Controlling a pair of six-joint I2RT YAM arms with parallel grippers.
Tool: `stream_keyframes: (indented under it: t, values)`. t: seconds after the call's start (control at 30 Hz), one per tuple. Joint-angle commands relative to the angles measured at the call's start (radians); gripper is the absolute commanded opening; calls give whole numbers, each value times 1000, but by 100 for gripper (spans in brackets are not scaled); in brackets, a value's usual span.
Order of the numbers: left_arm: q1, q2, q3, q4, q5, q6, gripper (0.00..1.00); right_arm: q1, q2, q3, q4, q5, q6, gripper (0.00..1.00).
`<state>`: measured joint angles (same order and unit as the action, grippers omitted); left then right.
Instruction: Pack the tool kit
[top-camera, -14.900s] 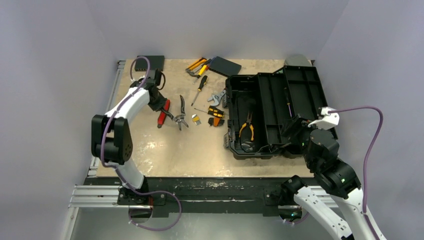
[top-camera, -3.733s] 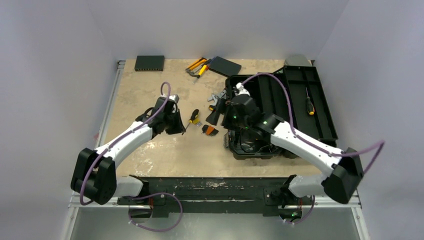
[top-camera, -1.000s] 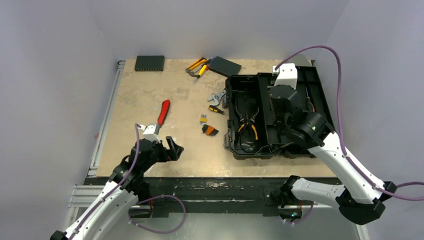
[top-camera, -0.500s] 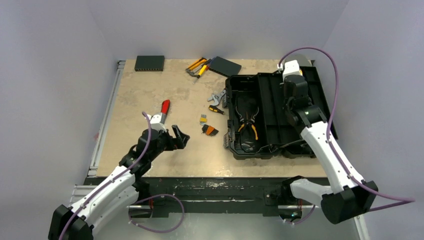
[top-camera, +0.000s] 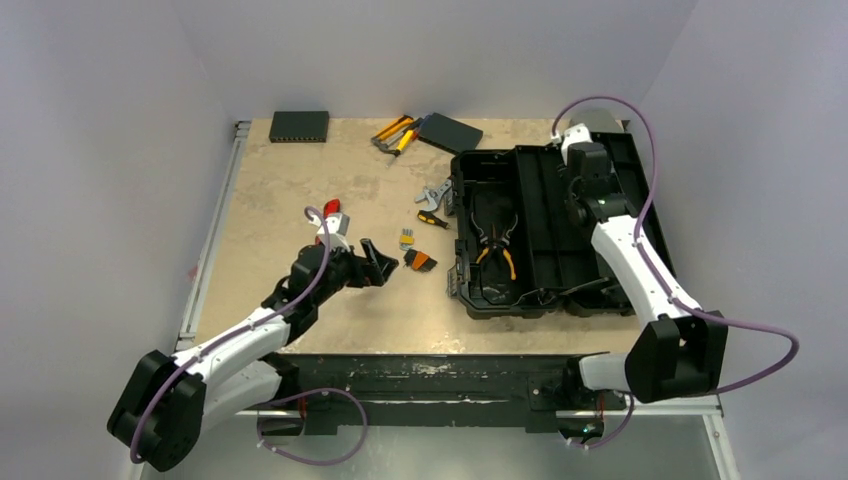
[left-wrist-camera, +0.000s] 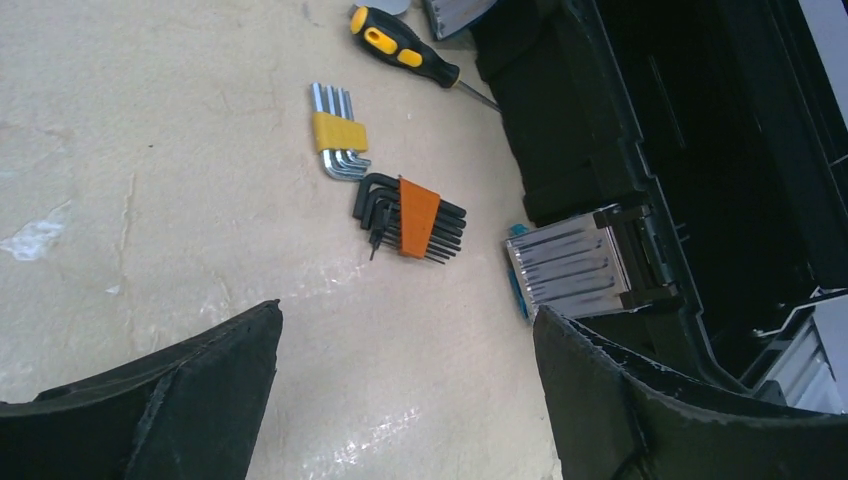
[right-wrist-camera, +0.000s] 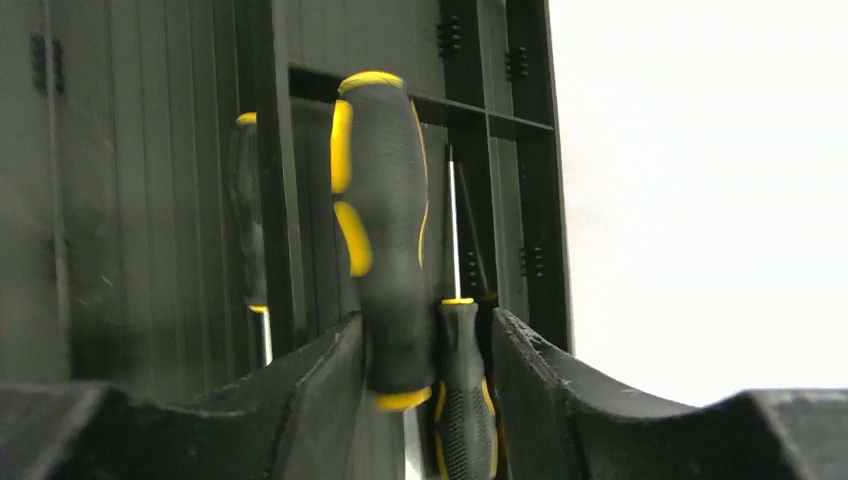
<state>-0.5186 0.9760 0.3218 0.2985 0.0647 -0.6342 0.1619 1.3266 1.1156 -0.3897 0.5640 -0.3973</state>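
Observation:
The black toolbox (top-camera: 462, 230) lies open at the right, its lid (top-camera: 640, 210) folded back, with orange-handled pliers (top-camera: 497, 240) in the tub. My right gripper (top-camera: 585, 203) hangs over the lid. In the right wrist view the right gripper (right-wrist-camera: 426, 318) is open around a yellow-black screwdriver (right-wrist-camera: 385, 250) that rests against its left finger. A second screwdriver (right-wrist-camera: 462, 400) lies beside it in the lid. My left gripper (top-camera: 378, 265) is open and holds nothing. The left gripper (left-wrist-camera: 407, 310) hovers just short of the orange hex-key set (left-wrist-camera: 412, 217) and the yellow hex-key set (left-wrist-camera: 338, 140).
A red-handled tool (top-camera: 330, 210) lies behind the left arm. A small screwdriver (top-camera: 432, 219) and a wrench (top-camera: 433, 192) lie left of the toolbox. Yellow tools (top-camera: 395, 132), a flat black box (top-camera: 449, 132) and a dark case (top-camera: 299, 125) line the back. A silver latch (left-wrist-camera: 570, 270) juts out.
The left arm has reached forward and right towards the hex keys, still open. The right arm has stayed at the back of the lid, and its jaws are open around the screwdriver.

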Motion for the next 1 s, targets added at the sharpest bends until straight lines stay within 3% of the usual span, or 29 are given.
stream_keyframes:
  t: [0.0,0.1,0.23,0.3,0.43,0.63,0.97]
  values:
    - [-5,50,32,114,77,20,93,4,-24,18,15,23,103,66]
    - [-5,59,59,72,81,26,93,3,-62,56,-41,28,158,80]
    - [-5,27,71,12,55,44,95,13,-108,149,-148,-45,260,87]
    - [-4,29,77,6,47,47,96,33,-115,195,-210,-108,334,87]
    - [-4,88,126,-45,16,23,95,103,-83,313,-343,-414,476,89]
    - [-3,123,179,-154,-61,7,93,396,-60,299,-223,-489,480,89]
    - [-4,-22,163,-383,-405,-52,93,560,285,418,-171,-560,325,81]
